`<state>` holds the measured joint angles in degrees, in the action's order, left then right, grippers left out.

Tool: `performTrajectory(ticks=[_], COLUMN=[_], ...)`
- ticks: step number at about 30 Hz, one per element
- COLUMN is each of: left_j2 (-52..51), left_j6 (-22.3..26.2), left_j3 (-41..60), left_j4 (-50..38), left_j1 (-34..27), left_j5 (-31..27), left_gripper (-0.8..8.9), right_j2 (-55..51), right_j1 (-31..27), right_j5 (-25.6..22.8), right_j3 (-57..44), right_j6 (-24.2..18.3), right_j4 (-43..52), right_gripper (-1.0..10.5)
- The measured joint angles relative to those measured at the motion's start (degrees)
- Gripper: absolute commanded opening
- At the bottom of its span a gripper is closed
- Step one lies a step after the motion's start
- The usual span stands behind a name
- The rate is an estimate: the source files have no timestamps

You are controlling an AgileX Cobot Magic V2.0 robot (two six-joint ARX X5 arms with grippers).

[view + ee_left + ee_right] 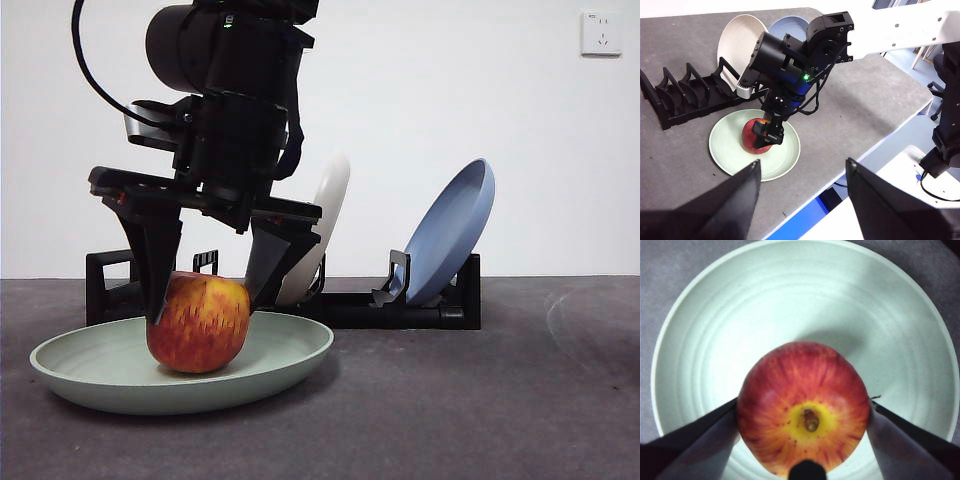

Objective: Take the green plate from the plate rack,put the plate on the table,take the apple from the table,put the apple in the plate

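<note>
The red, yellow-streaked apple (pixel 200 325) rests inside the pale green plate (pixel 290 350), which lies flat on the dark grey table (pixel 480 400) in front of the black plate rack (pixel 400 310). My right gripper (pixel 205 300) comes down from above with one jaw on each side of the apple, opening to release it. The right wrist view shows the apple (pixel 802 405) between the jaws over the plate (pixel 790 290). My left gripper (pixel 802 162) hangs high above the table, open and empty, looking down on the apple (pixel 754 137), the plate (pixel 785 160) and the rack (pixel 685 100).
A cream-white plate (pixel 325 215) and a blue plate (pixel 455 235) stand tilted in the rack behind the right arm. The rack's other slots (pixel 670 95) hold nothing. The table's front edge (pixel 840 165) runs close to the green plate.
</note>
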<state>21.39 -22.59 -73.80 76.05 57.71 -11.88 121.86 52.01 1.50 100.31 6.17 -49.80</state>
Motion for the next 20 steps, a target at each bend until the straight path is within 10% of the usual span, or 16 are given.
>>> performTrajectory(ticks=[20], left_j2=[0.00], left_j6=[-0.07], left_j3=[0.00], left_j4=[0.00], left_j1=[0.00], left_j5=[0.11], left_gripper=[2.83], right_j2=[0.00], right_j1=[-0.07], right_j5=[1.16], right_j3=[0.42], right_j6=[-0.02], right_j4=[-3.96], right_gripper=[5.2])
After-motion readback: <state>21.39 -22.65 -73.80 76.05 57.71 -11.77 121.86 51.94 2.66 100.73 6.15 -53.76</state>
